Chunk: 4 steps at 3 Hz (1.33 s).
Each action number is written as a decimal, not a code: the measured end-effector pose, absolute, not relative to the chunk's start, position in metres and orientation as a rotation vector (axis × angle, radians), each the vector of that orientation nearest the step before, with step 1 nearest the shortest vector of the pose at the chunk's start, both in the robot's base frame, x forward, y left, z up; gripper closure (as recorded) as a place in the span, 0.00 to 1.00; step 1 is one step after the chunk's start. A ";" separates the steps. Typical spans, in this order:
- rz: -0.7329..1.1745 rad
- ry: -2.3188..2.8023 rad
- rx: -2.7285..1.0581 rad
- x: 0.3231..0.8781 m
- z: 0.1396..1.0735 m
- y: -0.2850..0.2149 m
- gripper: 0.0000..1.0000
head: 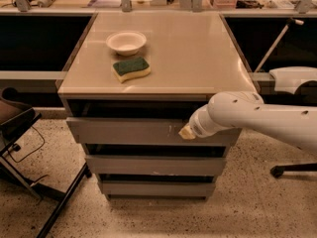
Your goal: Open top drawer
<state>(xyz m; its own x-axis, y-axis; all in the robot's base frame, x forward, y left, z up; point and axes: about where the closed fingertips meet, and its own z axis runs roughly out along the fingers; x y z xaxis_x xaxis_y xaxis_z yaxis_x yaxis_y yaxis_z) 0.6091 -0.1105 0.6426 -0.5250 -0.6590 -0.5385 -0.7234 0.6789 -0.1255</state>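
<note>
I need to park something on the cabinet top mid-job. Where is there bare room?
The cabinet top is bare across its right half, from bowl and sponge to the right edge. Left-centre is crowded: bowl behind sponge. The tool is at the top drawer front, right of centre, with the arm below the front right corner.

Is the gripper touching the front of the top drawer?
Cannot tell. In the camera view the gripper overlaps the front of the top drawer, right of centre; neither contact nor gap shows plainly.
</note>
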 end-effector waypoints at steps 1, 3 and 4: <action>0.148 2.333 -1.062 0.601 0.643 -0.112 1.00; 0.131 2.316 -1.049 0.595 0.654 -0.115 1.00; 0.130 2.316 -1.049 0.595 0.655 -0.116 1.00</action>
